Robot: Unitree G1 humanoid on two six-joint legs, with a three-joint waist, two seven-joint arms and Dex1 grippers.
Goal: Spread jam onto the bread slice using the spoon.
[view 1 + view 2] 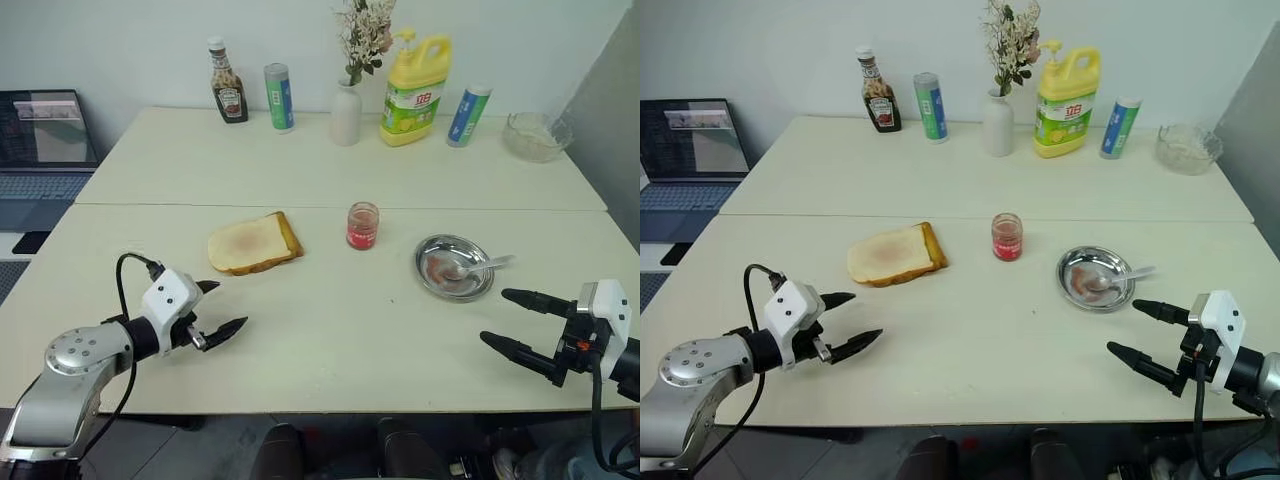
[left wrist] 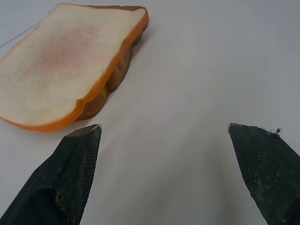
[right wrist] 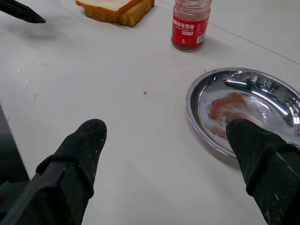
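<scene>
Both grippers hover with jaws apart over bare table near its front edge.
Left gripper point(image 1: 222, 307) sits just short of the bread slice point(image 1: 248, 243); right gripper point(image 1: 507, 320) is near the steel dish point(image 1: 431, 282) holding the spoon point(image 1: 478, 267), bowl smeared. Jam point(image 1: 362, 226) stands between, open tabletop around.

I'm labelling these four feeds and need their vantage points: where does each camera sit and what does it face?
Left and right eye views: on the head, looking down over the table; both arms show, left gripper and right gripper open.
Left wrist view: along its own fingers toward the bread slice.
Right wrist view: along its fingers toward the dish and jam jar.
Both wrist views share the bread.
</scene>
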